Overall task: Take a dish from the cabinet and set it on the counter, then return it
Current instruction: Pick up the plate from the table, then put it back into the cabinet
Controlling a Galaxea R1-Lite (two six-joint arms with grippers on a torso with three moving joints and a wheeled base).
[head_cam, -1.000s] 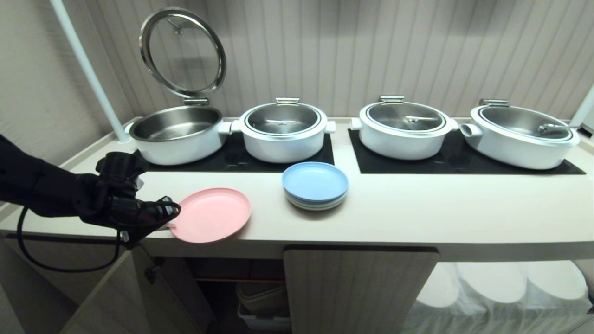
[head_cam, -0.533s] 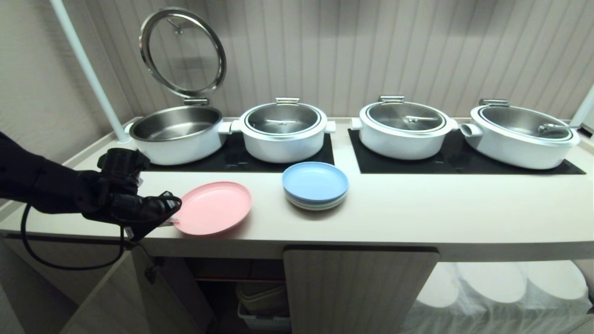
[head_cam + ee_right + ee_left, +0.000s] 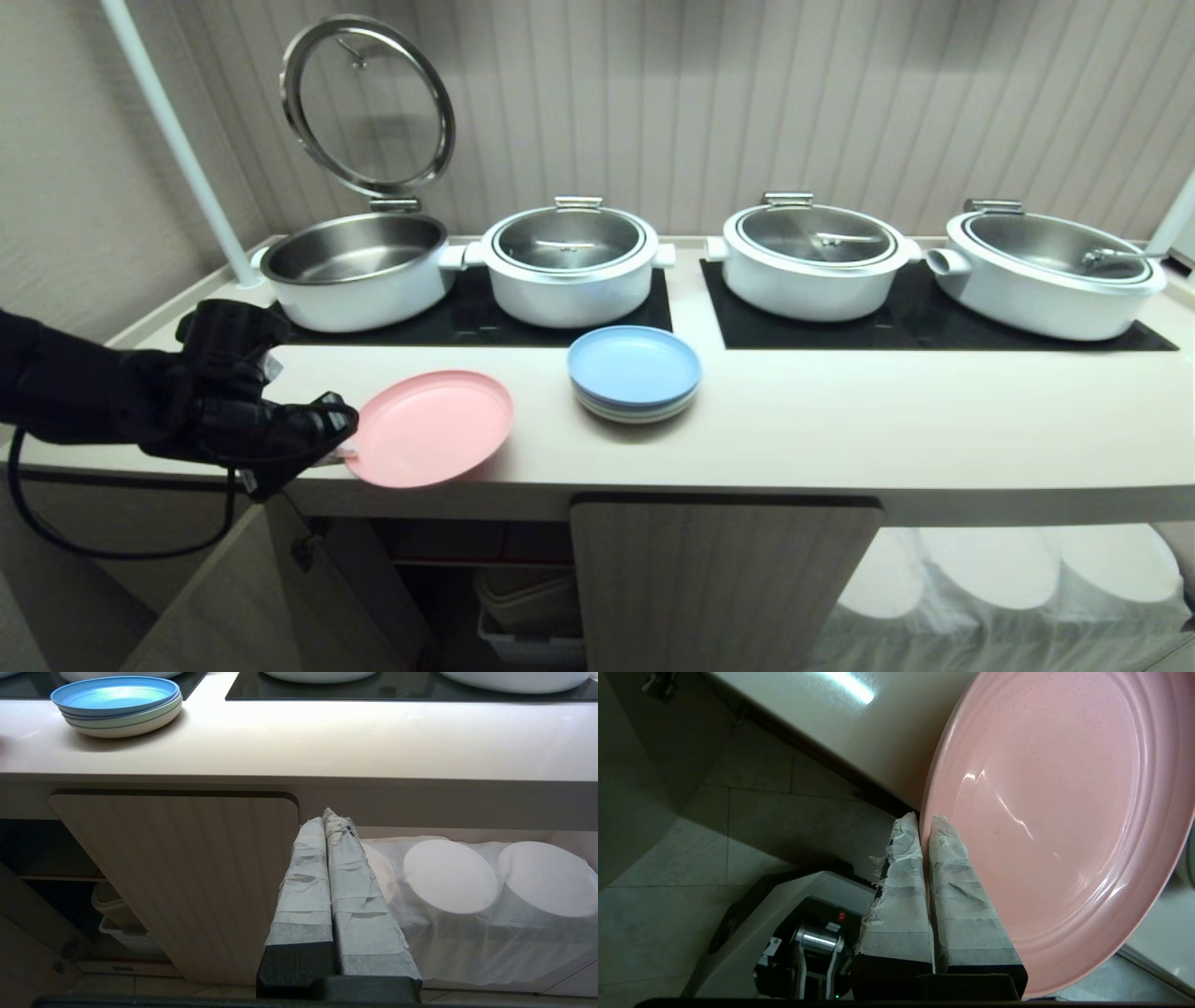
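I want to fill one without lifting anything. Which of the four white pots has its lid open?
The leftmost white round pot: its glass lid stands upright on its hinge, the steel inside bare. The other three are covered.

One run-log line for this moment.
left gripper: shut on pink plate rim | plate: over counter front edge | right gripper: shut, idle

The left arm (image 3: 84,397) wears a loose black fabric sleeve, with a black cable (image 3: 112,537) looping beneath it. Both the left gripper (image 3: 924,823) and right gripper (image 3: 327,819) have black bases and fingers wrapped in wrinkled white tape.
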